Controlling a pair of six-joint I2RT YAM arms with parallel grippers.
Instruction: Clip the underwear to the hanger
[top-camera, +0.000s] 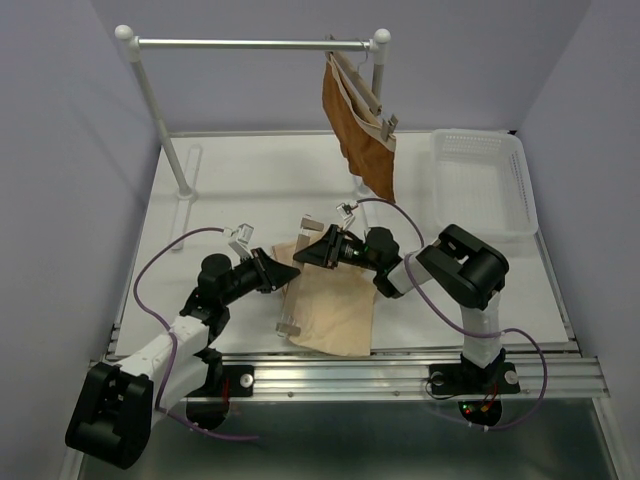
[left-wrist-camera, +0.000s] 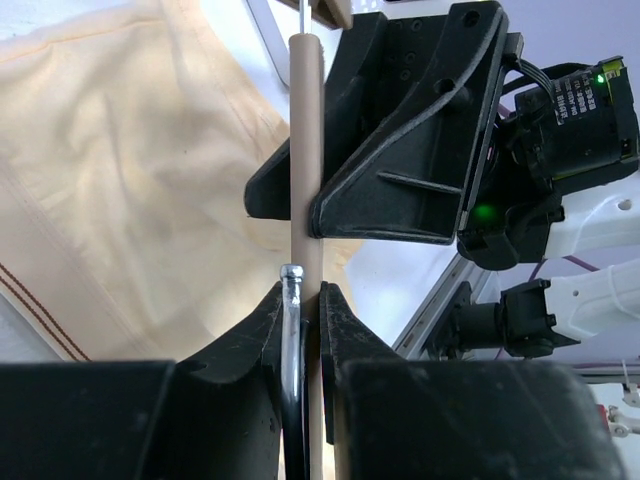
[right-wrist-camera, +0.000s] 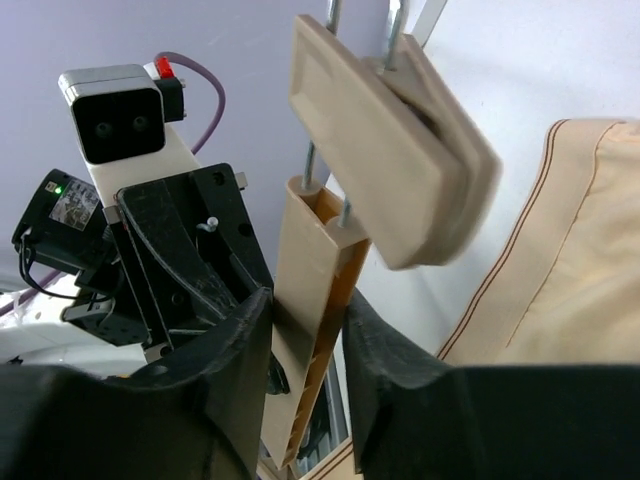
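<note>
The hanger (top-camera: 298, 275) is a light wooden bar held off the table between both grippers, above the left edge of the underwear (top-camera: 335, 305), a pale beige cloth lying flat near the front. My left gripper (top-camera: 278, 272) is shut on the bar (left-wrist-camera: 307, 150) together with its metal hook (left-wrist-camera: 291, 300). My right gripper (top-camera: 308, 252) is closing on the same bar just beyond. In the right wrist view the bar (right-wrist-camera: 310, 300) sits between the right gripper (right-wrist-camera: 308, 305), with a clip (right-wrist-camera: 400, 170) above. The underwear also shows in the left wrist view (left-wrist-camera: 120, 180) and in the right wrist view (right-wrist-camera: 570, 260).
A rust-brown garment (top-camera: 360, 125) hangs on a second hanger from the white rack rail (top-camera: 250, 44) at the back. The rack's left post (top-camera: 165, 120) stands on the table. A white basket (top-camera: 480, 180) sits at the back right.
</note>
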